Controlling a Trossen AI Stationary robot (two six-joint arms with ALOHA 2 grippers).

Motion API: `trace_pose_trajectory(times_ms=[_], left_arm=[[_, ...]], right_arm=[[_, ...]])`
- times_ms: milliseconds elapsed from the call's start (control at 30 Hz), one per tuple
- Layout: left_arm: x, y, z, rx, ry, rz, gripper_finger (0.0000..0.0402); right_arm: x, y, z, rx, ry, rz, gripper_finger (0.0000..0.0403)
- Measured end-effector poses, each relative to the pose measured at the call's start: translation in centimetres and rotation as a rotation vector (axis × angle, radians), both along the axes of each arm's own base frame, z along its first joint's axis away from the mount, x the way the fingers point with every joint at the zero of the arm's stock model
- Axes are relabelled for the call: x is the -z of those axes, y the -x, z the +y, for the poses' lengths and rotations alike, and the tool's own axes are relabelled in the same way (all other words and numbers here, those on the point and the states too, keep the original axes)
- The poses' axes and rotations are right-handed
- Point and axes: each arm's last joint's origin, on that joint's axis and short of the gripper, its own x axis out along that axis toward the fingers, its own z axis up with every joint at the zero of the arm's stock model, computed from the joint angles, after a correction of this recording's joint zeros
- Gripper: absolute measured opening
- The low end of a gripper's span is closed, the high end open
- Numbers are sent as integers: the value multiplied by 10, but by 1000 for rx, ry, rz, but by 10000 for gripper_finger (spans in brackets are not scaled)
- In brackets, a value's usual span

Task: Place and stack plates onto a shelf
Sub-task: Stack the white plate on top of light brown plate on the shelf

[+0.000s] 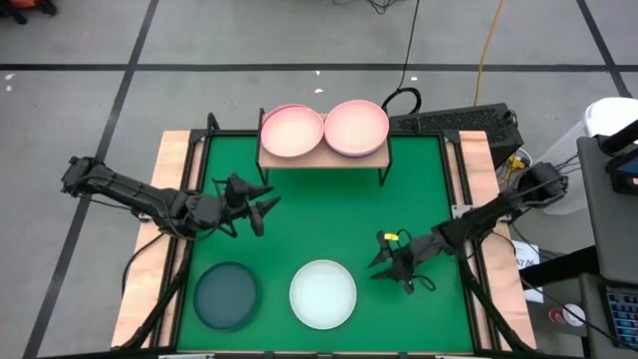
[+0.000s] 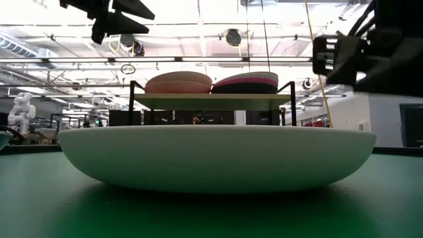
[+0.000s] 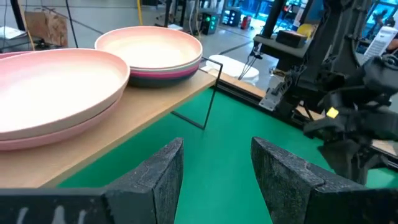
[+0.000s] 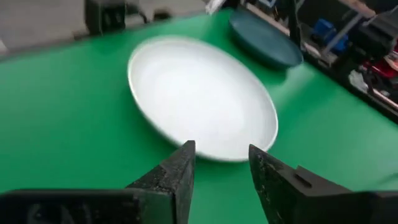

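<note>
Across the centre of the high view, green mat (image 1: 329, 214): it covered the table and carried everything; I saw nothing on it that would snag a plate.
Shelf (image 1: 322, 158): it stood at the upper middle of the high view, its wooden top already filled by two stacks side by side, a pink-topped stack on the left (image 1: 292, 130) and another on the right (image 1: 356, 127).
Stack make-up: from the low view I made out magenta and dark layers under the right stack (image 2: 246, 82); I could not count the plates in either.
White plate (image 1: 323, 293): it lay at lower centre of the high view, flat on the mat. I judged it light, stiff and matte, best pinched at the raised rim, since the flat middle offers no hold.
Teal plate (image 1: 226, 295): it lay at lower left, apart from the white one; I judged it the same kind.
Right gripper (image 1: 382, 261): it sat just right of the white plate with fingers apart and nothing between them; in its wrist view the near rim (image 4: 205, 152) showed beyond the fingertips.
Left gripper (image 1: 267, 207): it hung at left of centre, below the shelf's left end, fingers spread and empty.
Hidden: the low view was mostly blocked by the white plate (image 2: 218, 158), so only a bit of the teal one's rim showed at the far left edge.
</note>
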Motion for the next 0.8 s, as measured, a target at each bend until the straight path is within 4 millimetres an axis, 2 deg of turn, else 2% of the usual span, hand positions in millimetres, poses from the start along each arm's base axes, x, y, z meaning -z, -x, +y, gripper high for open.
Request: trace_pose_trajectory(times_ms=[233,600,800], left_arm=[[0,0,1,-8,6,-2,193],[0,0,2,-13,13,-5,193],[0,-1,1,3,30,-11,193]], right_arm=[[19,-12,13,-24,98,29,141],[32,-48,44,-57,206,40,141],[44,-52,48,-66,229,80,141]])
